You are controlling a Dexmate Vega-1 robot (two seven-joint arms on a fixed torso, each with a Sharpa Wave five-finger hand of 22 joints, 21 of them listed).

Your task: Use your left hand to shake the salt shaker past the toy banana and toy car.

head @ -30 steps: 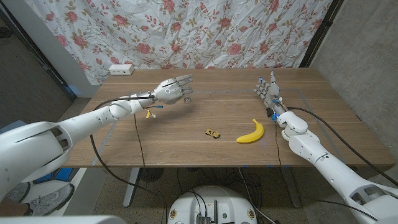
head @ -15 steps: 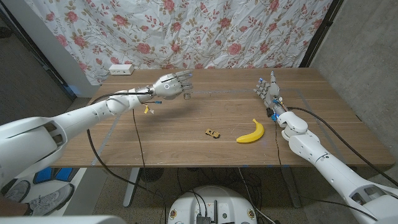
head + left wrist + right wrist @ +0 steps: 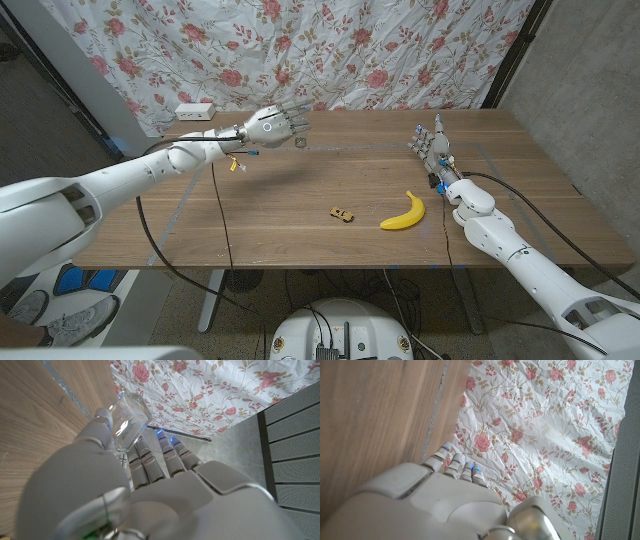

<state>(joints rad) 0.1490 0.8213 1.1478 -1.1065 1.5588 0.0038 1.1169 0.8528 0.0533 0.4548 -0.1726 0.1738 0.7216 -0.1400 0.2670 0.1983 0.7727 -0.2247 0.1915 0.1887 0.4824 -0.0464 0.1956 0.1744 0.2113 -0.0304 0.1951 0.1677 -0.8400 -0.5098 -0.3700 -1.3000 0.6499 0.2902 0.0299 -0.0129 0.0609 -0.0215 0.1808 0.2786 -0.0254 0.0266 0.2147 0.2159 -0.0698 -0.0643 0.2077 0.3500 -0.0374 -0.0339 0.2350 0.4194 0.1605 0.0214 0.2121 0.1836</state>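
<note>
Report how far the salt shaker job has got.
Done: the left hand holds the salt shaker lifted above the table. In hand: carrying it over the far side. Left: shaking it; the toy car and toy banana lie nearer the right hand.

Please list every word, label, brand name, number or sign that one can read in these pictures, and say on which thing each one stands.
No readable text in any view.
Salt shaker held in the left hand: clear, no label visible.
Toy car: too small to tell any marking.
Toy banana: plain yellow, no sticker visible.
White power strip: no print legible.
Curtain: rose pattern, no words.
</note>
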